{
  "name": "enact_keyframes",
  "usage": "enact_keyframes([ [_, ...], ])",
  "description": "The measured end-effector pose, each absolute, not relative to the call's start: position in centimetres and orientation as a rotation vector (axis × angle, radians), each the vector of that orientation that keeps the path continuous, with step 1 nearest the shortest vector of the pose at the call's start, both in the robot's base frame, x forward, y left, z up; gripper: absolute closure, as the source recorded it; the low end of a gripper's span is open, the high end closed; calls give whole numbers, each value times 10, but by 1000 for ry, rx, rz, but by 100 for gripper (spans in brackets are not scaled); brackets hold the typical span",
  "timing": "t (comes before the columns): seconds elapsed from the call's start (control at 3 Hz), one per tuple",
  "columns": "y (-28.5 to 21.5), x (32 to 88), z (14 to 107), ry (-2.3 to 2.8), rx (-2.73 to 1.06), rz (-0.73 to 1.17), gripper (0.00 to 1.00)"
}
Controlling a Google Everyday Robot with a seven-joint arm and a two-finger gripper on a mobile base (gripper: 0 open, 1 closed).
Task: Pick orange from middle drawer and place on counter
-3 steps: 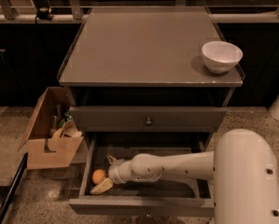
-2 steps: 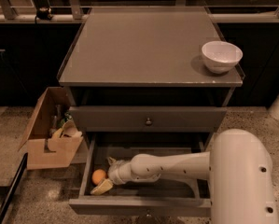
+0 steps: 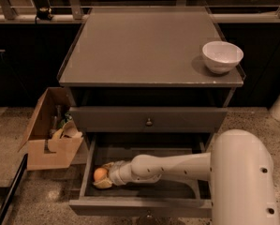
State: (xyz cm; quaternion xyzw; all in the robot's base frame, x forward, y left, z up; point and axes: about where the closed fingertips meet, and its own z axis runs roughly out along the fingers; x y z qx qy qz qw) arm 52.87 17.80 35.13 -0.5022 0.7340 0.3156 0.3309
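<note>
At left end of middle drawer (image 3: pixel 144 205), claw (image 3: pixel 103 175) against orange (image 3: pixel 99 173), clenched or loose cannot tell

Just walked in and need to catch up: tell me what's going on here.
The robot's arm reaches into the open middle drawer, with its gripper right at the orange near the drawer's left end. The orange lies in the drawer, not yet on the counter, where a white bowl sits near the right edge.
</note>
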Motion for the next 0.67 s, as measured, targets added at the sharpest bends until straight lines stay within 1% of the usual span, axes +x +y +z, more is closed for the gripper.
enact_keyframes([
  [0.33,178,529,351,1919,-1313,825,72],
  [0.67,178,529,351,1919,-1313,825,96],
])
